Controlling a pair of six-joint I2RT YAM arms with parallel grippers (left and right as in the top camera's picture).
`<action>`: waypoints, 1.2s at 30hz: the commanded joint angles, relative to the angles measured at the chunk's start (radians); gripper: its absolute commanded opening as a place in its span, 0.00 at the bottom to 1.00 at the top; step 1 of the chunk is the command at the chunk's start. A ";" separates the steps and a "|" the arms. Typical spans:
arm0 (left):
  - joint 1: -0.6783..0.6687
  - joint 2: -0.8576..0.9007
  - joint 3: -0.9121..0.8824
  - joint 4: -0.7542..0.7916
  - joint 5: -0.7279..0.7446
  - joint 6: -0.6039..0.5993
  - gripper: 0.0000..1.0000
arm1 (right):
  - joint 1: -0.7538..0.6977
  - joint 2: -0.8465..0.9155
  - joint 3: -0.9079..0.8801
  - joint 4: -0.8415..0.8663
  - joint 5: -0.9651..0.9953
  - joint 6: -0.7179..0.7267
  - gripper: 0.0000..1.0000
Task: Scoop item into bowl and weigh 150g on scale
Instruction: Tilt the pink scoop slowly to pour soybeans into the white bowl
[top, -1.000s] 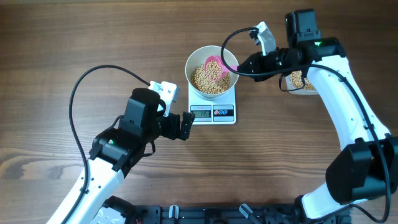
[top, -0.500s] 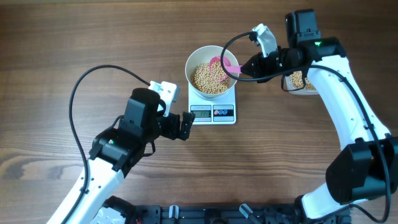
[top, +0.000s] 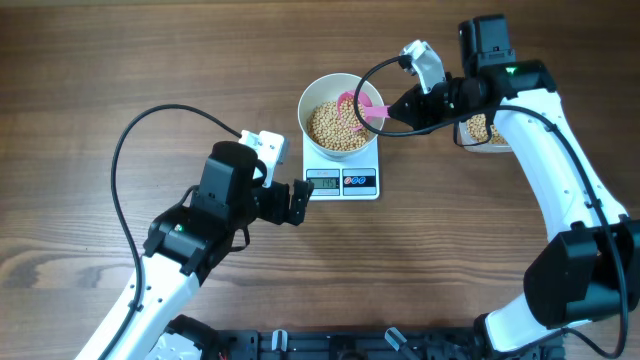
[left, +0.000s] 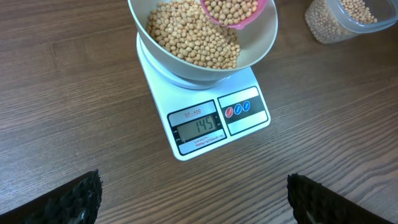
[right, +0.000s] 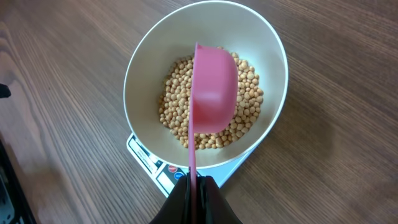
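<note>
Left gripper (top: 297, 203), jaws wide and empty, is parked just before the scale (left: 217, 124). On the scale sits the bowl (right: 143, 87). Above it, a loaded scoop (right: 214, 93) is clamped by the right gripper (right: 194, 186). The display is read just under target, so the beans (left: 186, 37) should be trickled in slowly.

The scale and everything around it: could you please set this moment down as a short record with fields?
scale: white, on the wooden table
display: reads 145
bowl: white, sits on the scale, partly filled with beans
scoop: pink, carries beans, over the bowl
right hand: shut on the scoop's handle
left hand: open, empty, near the scale's front left corner
tub: clear, beans inside, on the right arm's side of the scale
</note>
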 joint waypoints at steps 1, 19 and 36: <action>-0.001 -0.013 -0.004 0.003 0.004 0.013 1.00 | -0.002 -0.022 0.023 0.018 -0.022 -0.075 0.04; -0.001 -0.013 -0.004 0.003 0.004 0.013 1.00 | 0.021 -0.022 0.023 0.081 0.003 -0.038 0.04; -0.001 -0.013 -0.004 0.003 0.004 0.013 1.00 | 0.022 -0.022 0.023 0.129 0.007 -0.032 0.04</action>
